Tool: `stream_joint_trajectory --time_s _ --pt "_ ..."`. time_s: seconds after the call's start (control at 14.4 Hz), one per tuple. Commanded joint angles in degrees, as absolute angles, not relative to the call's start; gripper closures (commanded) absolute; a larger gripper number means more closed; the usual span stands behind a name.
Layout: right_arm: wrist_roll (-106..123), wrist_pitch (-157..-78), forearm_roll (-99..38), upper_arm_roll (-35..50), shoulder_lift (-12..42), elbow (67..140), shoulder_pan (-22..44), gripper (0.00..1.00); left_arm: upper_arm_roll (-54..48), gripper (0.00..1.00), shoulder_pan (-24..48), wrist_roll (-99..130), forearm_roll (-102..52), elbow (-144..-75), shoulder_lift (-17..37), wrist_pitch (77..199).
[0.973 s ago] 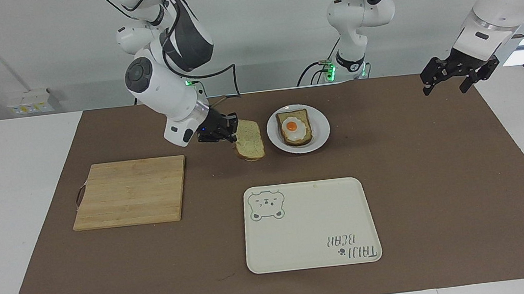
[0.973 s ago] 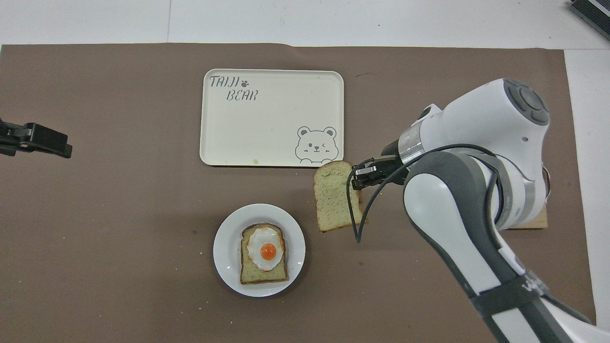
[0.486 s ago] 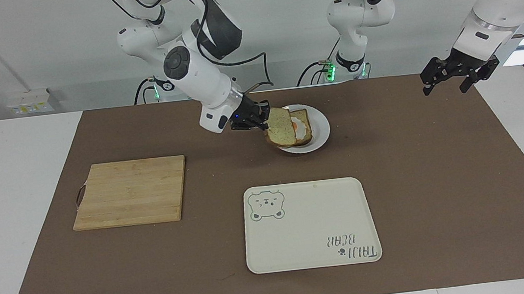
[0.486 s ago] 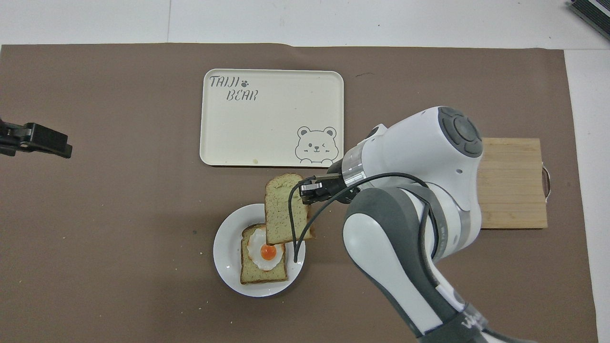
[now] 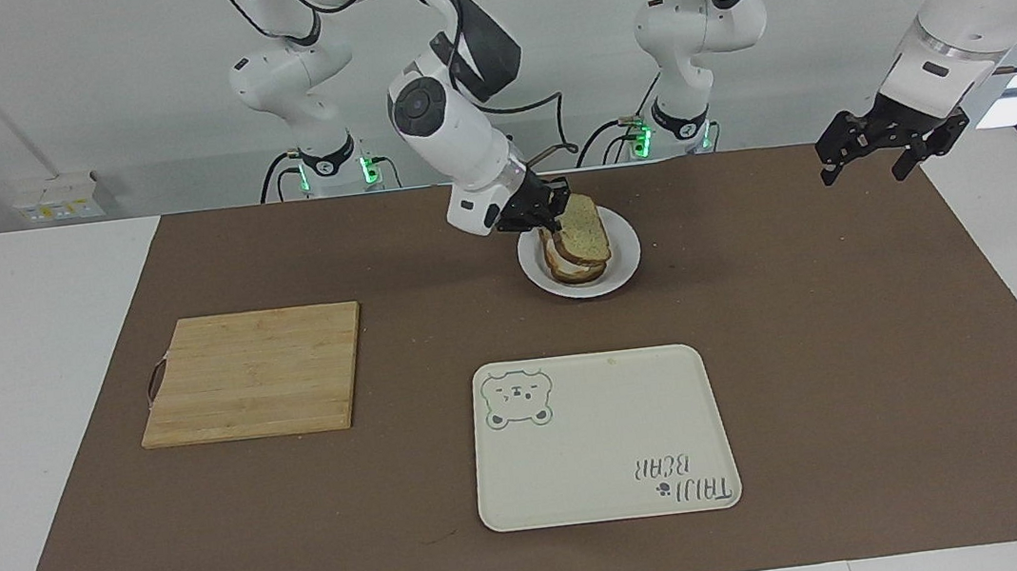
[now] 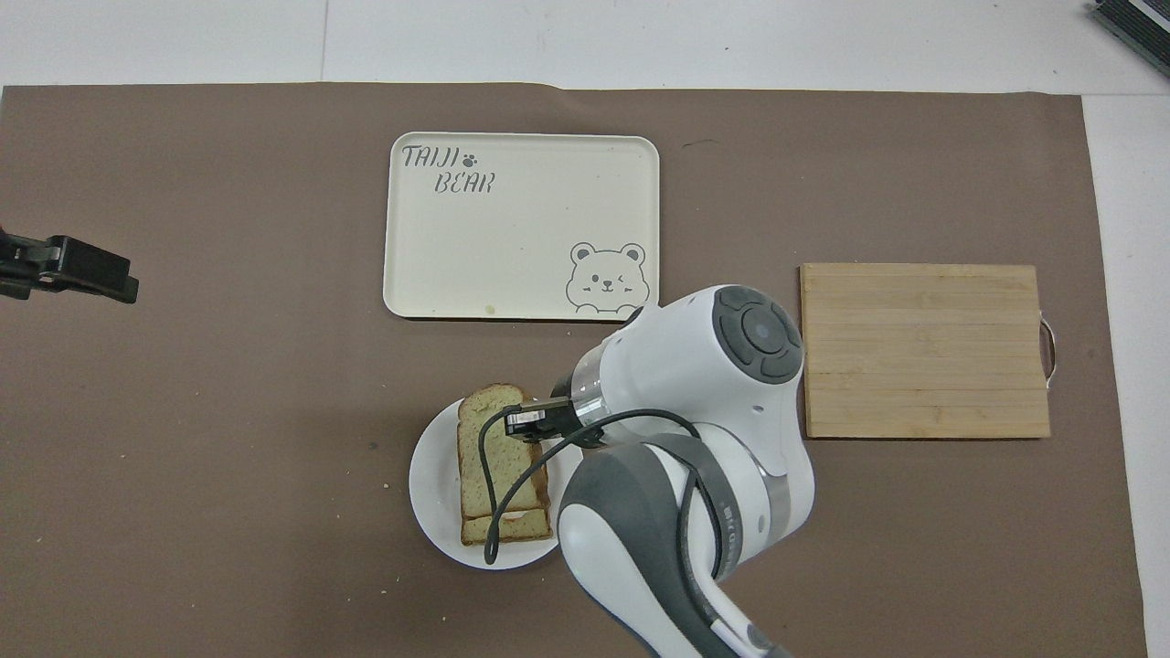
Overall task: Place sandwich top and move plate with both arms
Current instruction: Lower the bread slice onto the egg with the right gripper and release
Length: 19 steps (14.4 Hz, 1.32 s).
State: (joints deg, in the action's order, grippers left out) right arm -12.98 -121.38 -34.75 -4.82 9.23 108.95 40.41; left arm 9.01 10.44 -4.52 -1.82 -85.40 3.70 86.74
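1. Moved since a second ago: right gripper (image 5: 548,209), clamped on the sandwich top (image 5: 585,228), has carried it from beside the plate (image 5: 625,258) to over the lower slice (image 6: 507,527) there.
2. Left gripper (image 5: 886,149): waits over the brown mat (image 5: 814,365) at its own end; its fingers are apart.
3. Surface: white table (image 5: 21,379), white wall.
4. Hidden: egg covered; contact between slices unclear.

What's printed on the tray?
The cream tray has a grey bear face in one corner and "TAIJI BEAR" lettering in the diagonal corner; clearest in the overhead view.
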Motion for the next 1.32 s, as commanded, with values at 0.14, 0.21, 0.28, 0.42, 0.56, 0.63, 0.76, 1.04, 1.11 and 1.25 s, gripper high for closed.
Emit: stream_joint_trajectory --time_s 0.14,0.21,0.28,0.42,0.56,0.63,0.76,1.04,1.11,1.25 --pt "-16.07 -123.31 -36.30 -4.92 8.35 111.88 42.62 1.00 8.79 0.00 9.93 -5.27 -2.64 -85.69 3.16 85.96" --pt "-16.43 -123.31 -36.30 -4.92 8.26 112.32 43.76 1.00 8.88 0.00 9.93 -5.27 -2.64 -85.69 3.16 85.87" --pt "-16.35 -123.92 -36.30 -4.92 8.35 112.93 43.94 1.00 8.79 0.00 9.93 -5.27 -2.64 -85.69 3.16 85.87" --pt "-16.26 -127.86 -36.30 -4.92 9.57 113.90 45.08 1.00 8.88 0.00 9.93 -5.27 -2.64 -85.69 3.16 85.87" --pt "-15.74 -130.77 -36.30 -4.92 10.81 115.13 46.49 1.00 8.88 0.00 9.93 -5.27 -2.64 -85.69 3.16 85.96" --pt "-15.30 -130.78 -36.30 -4.92 10.72 115.66 46.32 1.00 8.79 0.00 9.93 -5.27 -2.64 -85.69 3.16 85.87" --pt "-15.29 -130.87 -36.30 -4.92 10.81 115.93 46.41 1.00 8.88 0.00 9.93 -5.27 -2.64 -85.69 3.16 85.87" --pt "-14.24 -131.13 -36.21 -5.01 10.99 117.16 46.23 1.00 8.88 0.00 9.93 -5.27 -2.64 -85.69 3.16 85.96" --pt "-13.80 -131.13 -35.86 -5.01 11.33 117.16 45.88 1.00 8.79 0.00 9.93 -5.27 -2.64 -85.69 3.16 85.87" --pt "-11.18 -131.13 -35.77 -5.01 11.69 117.16 43.96 1.00 8.88 0.00 9.93 -5.27 -2.64 -85.61 3.16 85.87"
